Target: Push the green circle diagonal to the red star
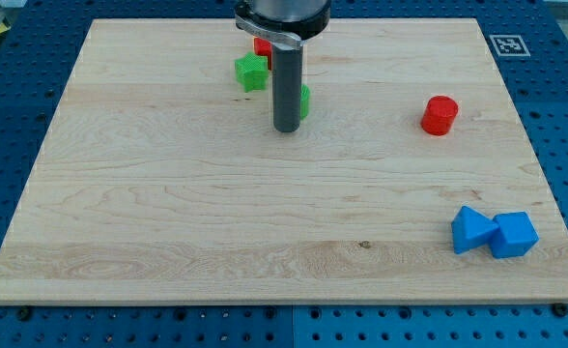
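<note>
My tip (286,129) rests on the wooden board (168,213) near the view's top centre. A green block (305,101), likely the green circle, is mostly hidden behind the rod, touching its right side. A red block (262,45), probably the red star, peeks out behind the rod's mount at the view's top. A green star-like block (251,72) sits just below it, left of the rod.
A red cylinder (440,115) stands at the view's right. Two blue blocks (471,230) (514,234) touch each other near the bottom right corner. A marker tag (507,44) sits off the board's top right corner.
</note>
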`<action>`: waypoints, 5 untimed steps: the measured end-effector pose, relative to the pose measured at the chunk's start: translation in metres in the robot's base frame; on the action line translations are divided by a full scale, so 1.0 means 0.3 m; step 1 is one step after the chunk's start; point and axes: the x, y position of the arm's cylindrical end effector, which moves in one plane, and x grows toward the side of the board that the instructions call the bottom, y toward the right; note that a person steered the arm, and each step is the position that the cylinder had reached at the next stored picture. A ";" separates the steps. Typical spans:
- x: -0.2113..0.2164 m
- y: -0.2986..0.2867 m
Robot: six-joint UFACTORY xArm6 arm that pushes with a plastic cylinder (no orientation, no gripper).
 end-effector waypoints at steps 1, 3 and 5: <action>-0.064 0.000; -0.227 0.021; -0.262 0.069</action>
